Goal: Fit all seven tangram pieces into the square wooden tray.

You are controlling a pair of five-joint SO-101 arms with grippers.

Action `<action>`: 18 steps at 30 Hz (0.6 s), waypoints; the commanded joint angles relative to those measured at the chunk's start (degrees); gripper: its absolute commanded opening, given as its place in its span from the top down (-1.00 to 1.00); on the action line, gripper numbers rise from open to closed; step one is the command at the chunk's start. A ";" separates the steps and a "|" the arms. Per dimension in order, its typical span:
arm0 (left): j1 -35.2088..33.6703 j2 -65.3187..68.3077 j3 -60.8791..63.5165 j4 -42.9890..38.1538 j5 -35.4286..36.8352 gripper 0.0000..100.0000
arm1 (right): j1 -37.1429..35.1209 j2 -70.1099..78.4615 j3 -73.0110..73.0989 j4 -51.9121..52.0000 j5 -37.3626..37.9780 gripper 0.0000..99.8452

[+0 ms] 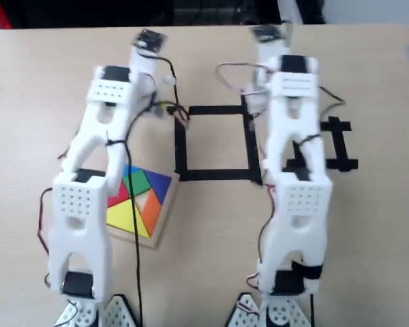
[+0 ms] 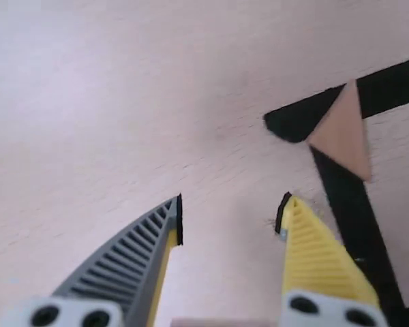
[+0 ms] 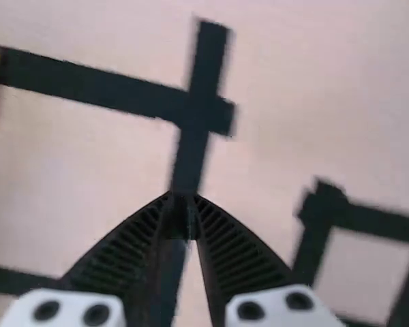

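L gripper (image 2: 232, 216): jaws wide apart, over the table (image 1: 368, 259). A pale triangular piece (image 2: 341, 133) lies near, just ahead of its tips, on a corner of the black tape square (image 1: 218, 175). R gripper (image 3: 185, 216): tips pressed together, over a tape cross (image 3: 203, 112). We find the wooden tray (image 1: 162, 223) w/ coloured pieces (image 1: 146, 197) at the table's near-left, well apart from the L gripper. The L arm covers part of the tray, so we cannot tell the piece count.

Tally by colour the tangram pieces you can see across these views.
Green piece: 1
Blue pieces: 2
Red piece: 1
Orange piece: 1
Yellow piece: 1
Peach triangle: 1
Total: 7 visible; the left arm covers part of the wooden tray.
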 commanded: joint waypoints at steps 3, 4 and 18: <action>-12.18 -1.41 -16.31 13.89 -0.09 0.52 | -7.65 6.11 -1.89 -12.92 0.44 0.98; -14.02 -1.41 -18.51 16.26 -0.09 0.52 | -8.62 7.16 -2.86 -11.69 1.85 0.98; -29.93 -0.62 -21.32 28.66 -3.34 0.52 | -18.11 13.23 -16.92 -0.88 -0.53 0.98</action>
